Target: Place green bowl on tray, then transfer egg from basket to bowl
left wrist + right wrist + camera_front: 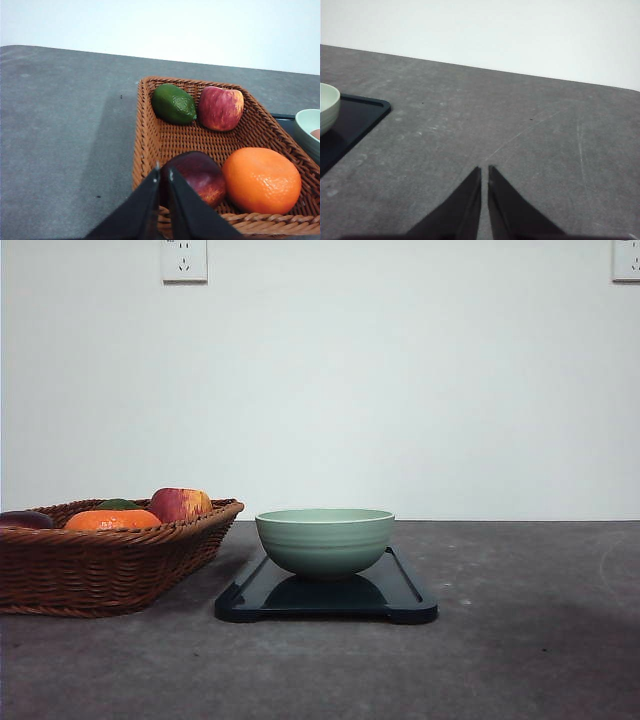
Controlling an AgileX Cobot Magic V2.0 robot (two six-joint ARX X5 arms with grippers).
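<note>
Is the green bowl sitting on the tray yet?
Yes. The green bowl stands upright on the tray, beside the basket.

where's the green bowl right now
In the front view, the pale sage-green ridged bowl sits on the flat dark navy tray near the table's middle, just right of the brown woven wicker basket of fruit.

The pale green ridged bowl [325,540] sat on the flat dark rectangular tray [405,600]. The brown woven wicker basket [100,570] stood just left of the tray, with fruit inside it.
</note>
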